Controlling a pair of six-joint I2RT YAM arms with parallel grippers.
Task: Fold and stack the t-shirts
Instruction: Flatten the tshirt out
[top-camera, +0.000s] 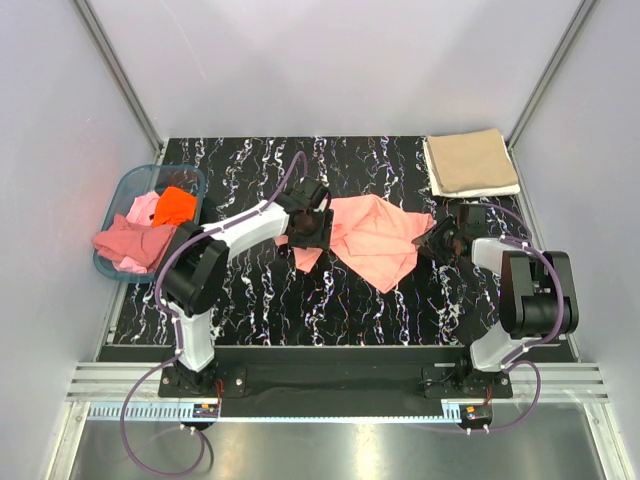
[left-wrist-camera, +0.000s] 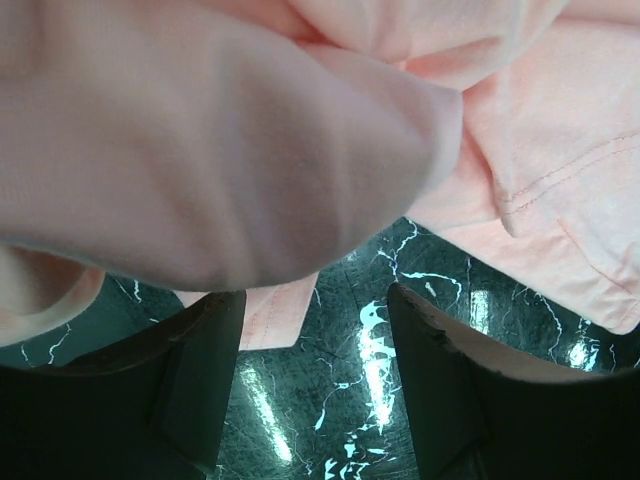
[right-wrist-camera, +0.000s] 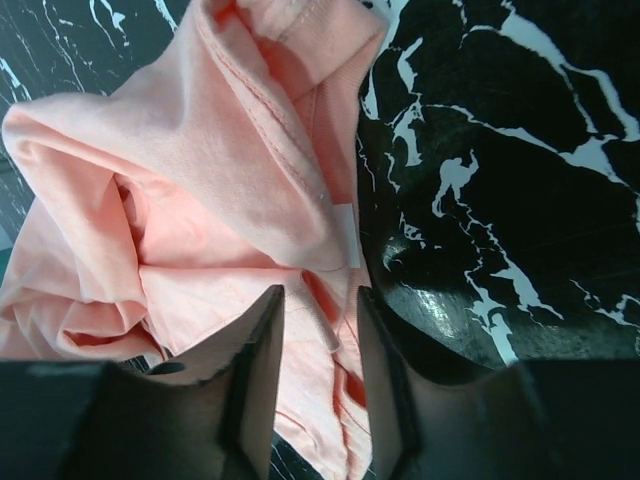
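**Status: both claws at the shirt**

1. Right claw (right-wrist-camera: 318, 296): fingers part open, cloth seen in the gap. Judged to be closing on the salmon shirt (right-wrist-camera: 180, 200) at its right edge.
2. Left claw (left-wrist-camera: 315, 298): fingers spread wide, bare table (left-wrist-camera: 350, 400) showing between them. Cloth hangs just above, close to the lens. No grip on it as far as visible. Posn: left edge of the salmon shirt.
3. Salmon shirt: lies on the table between the 2 claws, bunched and partly doubled over. Not flat, no clean fold.
4. Tan shirt (top-camera: 470, 163): beyond and to the right of the salmon shirt, apart from it. Folded to a neat rectangle. Judged done and the likely base of the stack.
5. Basket (top-camera: 120, 195): well left of the salmon shirt. Holds an orange shirt (top-camera: 175, 205) and pink shirts (top-camera: 128, 245), all unfolded, one draped over the rim.

**Progress (est.):** 1 folded, 1 in work, approx. 3 waiting in the basket. Most of the task is left.
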